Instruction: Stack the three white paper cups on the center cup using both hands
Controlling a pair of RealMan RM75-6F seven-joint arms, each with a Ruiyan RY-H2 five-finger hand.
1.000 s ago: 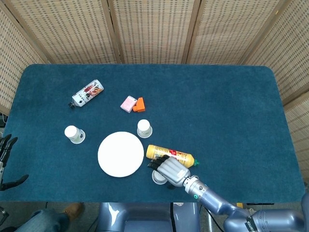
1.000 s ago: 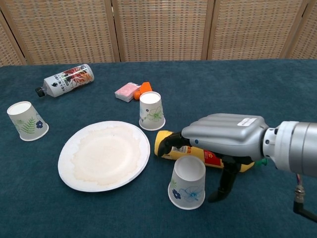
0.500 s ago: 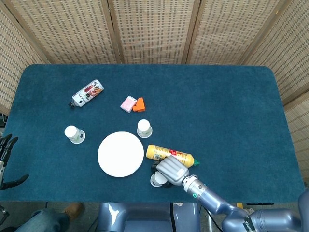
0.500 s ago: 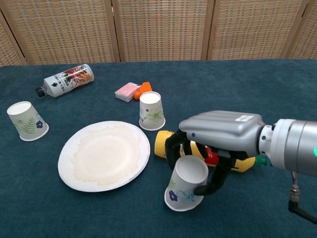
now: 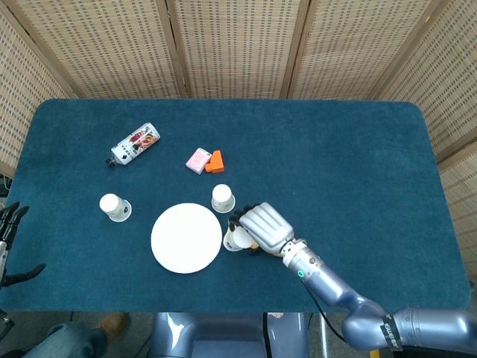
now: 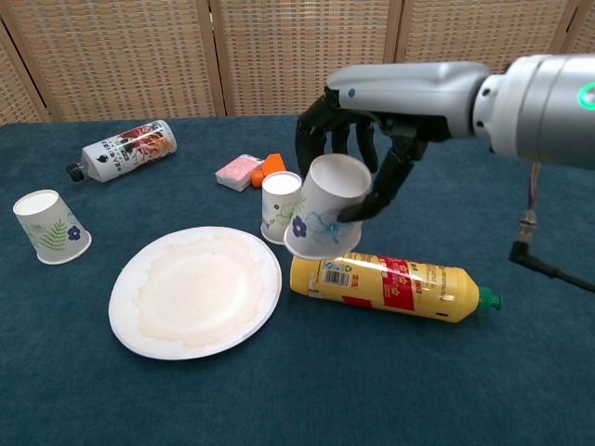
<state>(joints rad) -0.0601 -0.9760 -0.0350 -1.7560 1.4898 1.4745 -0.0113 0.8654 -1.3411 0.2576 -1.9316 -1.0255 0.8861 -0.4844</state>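
Paper cup (image 6: 325, 218) tilted, held aloft by right robot hand (image 6: 372, 130), empty

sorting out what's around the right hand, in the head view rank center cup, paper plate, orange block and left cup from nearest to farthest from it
Measured from the right hand in the head view:
1. Center cup, just up and left of the hand.
2. Paper plate, to its left.
3. Orange block, farther up the table.
4. Left cup, far left.
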